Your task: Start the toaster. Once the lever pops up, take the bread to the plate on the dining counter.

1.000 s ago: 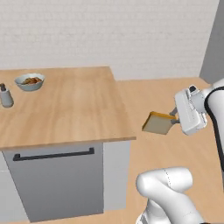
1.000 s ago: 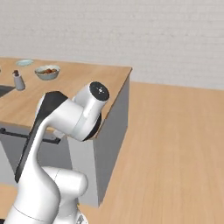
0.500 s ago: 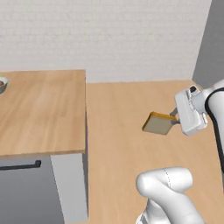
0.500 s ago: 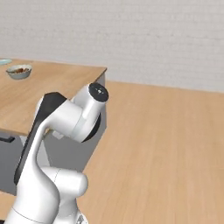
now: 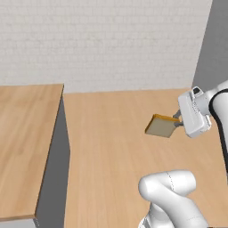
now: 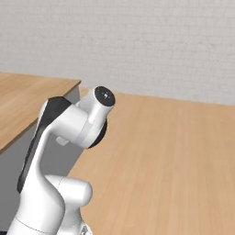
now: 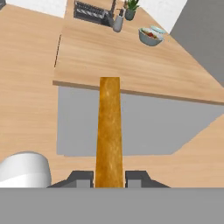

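Observation:
My gripper is shut on the bread, a tan slice with a brown crust, held out upright over the wood floor at mid right of the left base view. In the hand view the bread stands edge-on between the two dark fingertips, and the gripper is closed on its lower end. A small pale blue-green rim shows just behind a bowl of fruit; I cannot tell whether it is the plate. The toaster and the dining counter with stools are out of view.
A light-wood counter with grey sides stands at the left, also seen as the counter and the counter. At its far end sit a soap bottle, a plant and a sink. Open wood floor lies between.
The whole scene has slid left in both base views, so the base has moved; the counter now shows just its right end. The bread stays gripped in the same pose.

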